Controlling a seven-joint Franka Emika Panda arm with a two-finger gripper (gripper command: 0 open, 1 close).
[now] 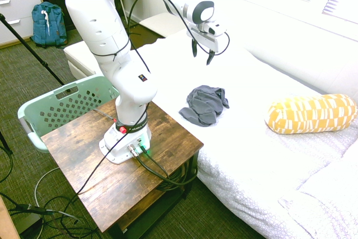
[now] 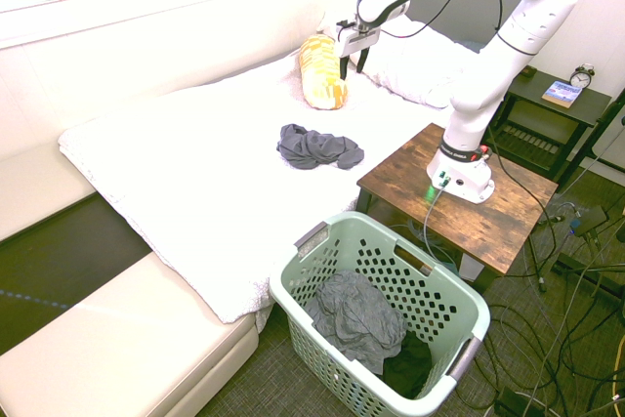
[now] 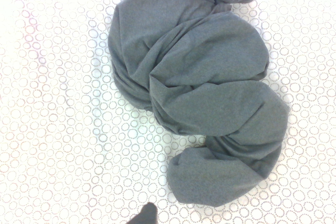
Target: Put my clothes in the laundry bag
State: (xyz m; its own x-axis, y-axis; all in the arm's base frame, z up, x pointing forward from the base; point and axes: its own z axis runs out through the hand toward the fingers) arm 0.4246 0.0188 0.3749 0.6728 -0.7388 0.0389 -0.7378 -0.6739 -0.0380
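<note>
White bedding with a fine ring print covers the bed (image 1: 251, 155), which fills most of both exterior views. Gripper (image 1: 202, 52) hangs in the air over the bed, pointing down, jaws spread and empty. Clothes (image 1: 205, 104) lie crumpled on the bedding below the gripper and a little toward the arm's base, well apart from the fingers. Wrist view shows grey folds (image 3: 199, 87) on the bedding; the garment's top edge is cut off there, and a dark sliver at the bottom edge cannot be identified.

Basket (image 2: 391, 319) stands on the floor at the bed's corner, far from the gripper, beyond the wooden surface (image 2: 469, 197) that bears the arm. Grey fabric (image 2: 354, 317) and a darker item already lie inside it; their type cannot be made out. First exterior view shows the basket half hidden behind the arm and surface.

Lettering on the forearm is too small to read.

Cushion (image 1: 311, 113) lies on the bed, to one side of the gripper. Backpack (image 1: 47, 24) sits on the floor by a dresser. Clock (image 2: 582, 76) and book (image 2: 562, 94) rest on a far stand.
</note>
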